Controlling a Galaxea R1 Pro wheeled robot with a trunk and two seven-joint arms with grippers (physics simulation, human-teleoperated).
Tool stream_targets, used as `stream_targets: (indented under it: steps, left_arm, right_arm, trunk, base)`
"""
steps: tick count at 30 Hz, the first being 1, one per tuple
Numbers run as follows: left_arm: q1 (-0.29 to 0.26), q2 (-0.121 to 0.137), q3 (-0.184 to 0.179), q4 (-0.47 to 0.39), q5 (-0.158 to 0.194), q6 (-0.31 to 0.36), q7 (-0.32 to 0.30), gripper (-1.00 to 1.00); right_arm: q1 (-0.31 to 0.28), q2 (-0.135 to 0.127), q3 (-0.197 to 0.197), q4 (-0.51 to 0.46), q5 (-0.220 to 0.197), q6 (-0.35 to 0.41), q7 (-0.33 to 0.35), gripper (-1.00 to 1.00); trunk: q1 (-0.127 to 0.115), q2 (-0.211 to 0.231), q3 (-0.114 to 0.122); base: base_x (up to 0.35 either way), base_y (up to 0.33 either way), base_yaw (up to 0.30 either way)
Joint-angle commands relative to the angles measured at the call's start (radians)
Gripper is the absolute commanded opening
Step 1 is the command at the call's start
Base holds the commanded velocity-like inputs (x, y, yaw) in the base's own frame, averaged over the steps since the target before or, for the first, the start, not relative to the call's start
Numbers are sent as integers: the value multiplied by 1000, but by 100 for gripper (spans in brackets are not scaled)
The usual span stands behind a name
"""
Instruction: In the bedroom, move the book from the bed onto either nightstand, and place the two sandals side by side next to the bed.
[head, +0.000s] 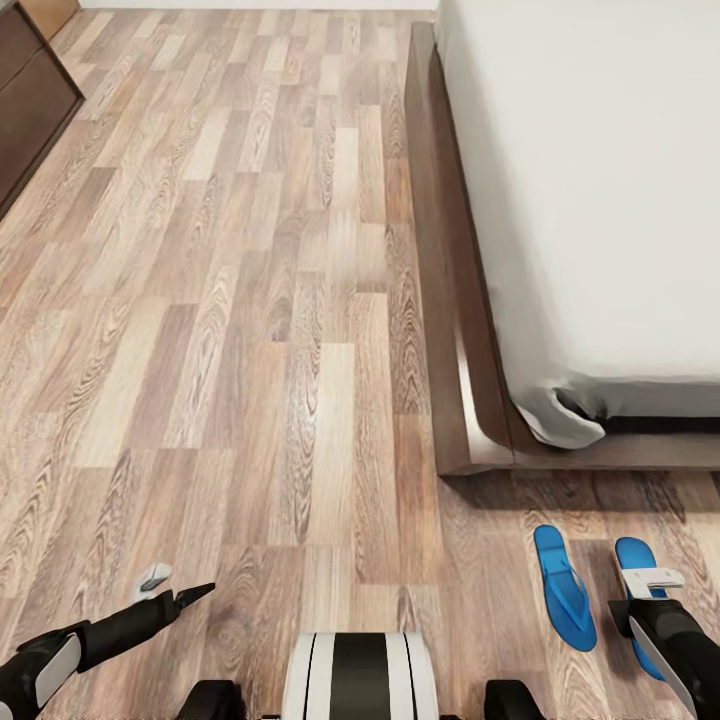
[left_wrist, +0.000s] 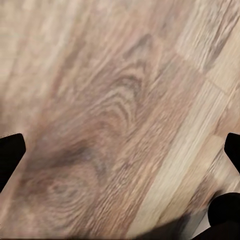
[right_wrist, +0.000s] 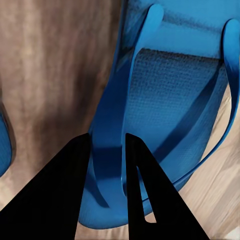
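**A:** Down at five o'clock of the head view, just off the foot corner of the low dark-brown platform bed (head: 470, 400) with its light grey mattress cover, lie the two bright blue flat flip-flop sandals. The left sandal (head: 563, 588) sits free on the wood-plank floor (head: 250, 350); the right sandal (head: 634, 560) is partly under the right gripper (right_wrist: 107, 145).

**B:** What is that gripper doing?

**A:** In the right wrist view its two dark fingers (right_wrist: 65, 190) stand narrowly apart astride one thin blue strap (right_wrist: 112, 125), close at either side. Whether they pinch it yet, I cannot tell.

**B:** And the left gripper (head: 165, 585)?

**A:** At seven o'clock, low over bare planks; its wrist view shows the finger tips far out at both edges, so it is spread wide and empty.

**B:** How will the sandal handle?

**A:** I'd judge it light, rubbery and floppy. Held by the strap it will likely dangle and swing, the sole drooping. The strap near its anchor is the sensible hold; the flat sole gives thin fingers nothing to catch.
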Motion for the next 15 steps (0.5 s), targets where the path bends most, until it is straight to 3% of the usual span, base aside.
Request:
stream_targets:
  steps: [1,6,15]
  left_arm:
    - [0,0,0,0,6,11,-2,100]
    - [0,0,0,0,6,11,-2,100]
    - [0,1,1,0,6,10,-2,100]
  right_arm:
    - [0,-2,6,-1,-10,4,-10,-100]
    - [0,-2,6,-2,-9,4,-10,-100]
    - [0,-2,6,-2,-9,4,-10,-100]
  trunk:
    - [0,-1,-5]
    - [2,-2,-24]
    - [2,-2,-24]
  base:
    - [0,0,0]
    - [0,0,0]
    - [0,0,0]
